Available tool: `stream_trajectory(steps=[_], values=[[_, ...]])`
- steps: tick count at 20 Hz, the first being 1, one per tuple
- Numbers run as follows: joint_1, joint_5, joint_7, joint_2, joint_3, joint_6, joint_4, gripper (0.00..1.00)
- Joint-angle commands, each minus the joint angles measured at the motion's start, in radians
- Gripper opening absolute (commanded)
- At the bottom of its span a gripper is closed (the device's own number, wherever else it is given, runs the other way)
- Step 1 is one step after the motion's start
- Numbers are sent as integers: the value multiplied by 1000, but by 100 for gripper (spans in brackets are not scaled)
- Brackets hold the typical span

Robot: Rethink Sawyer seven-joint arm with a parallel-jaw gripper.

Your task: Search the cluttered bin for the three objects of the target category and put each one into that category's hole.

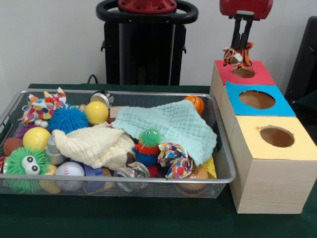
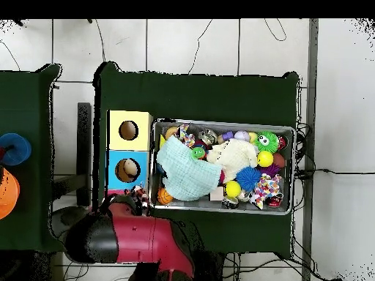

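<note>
Hovering just above the hole (image 1: 243,72), pincer (image 1: 237,58) closed on an orange striped plush toy (image 1: 232,55).

Even, soft, shadowless indoor light

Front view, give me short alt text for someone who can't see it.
The gripper holds an orange striped toy just above the hole in the red-topped box. Blue-topped and yellow-topped boxes stand nearer the camera, beside the bin of balls, toys and cloths.
</note>
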Motion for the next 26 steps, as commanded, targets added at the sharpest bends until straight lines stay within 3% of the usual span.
stream_trajectory(steps=[1, 13, 26], values=[[-15, 55, 266, 60, 26, -112, 117, 0], [-27, 107, 274, 126, 90, -278, 180, 0], [52, 190, 277, 79, 58, -199, 187, 0]])
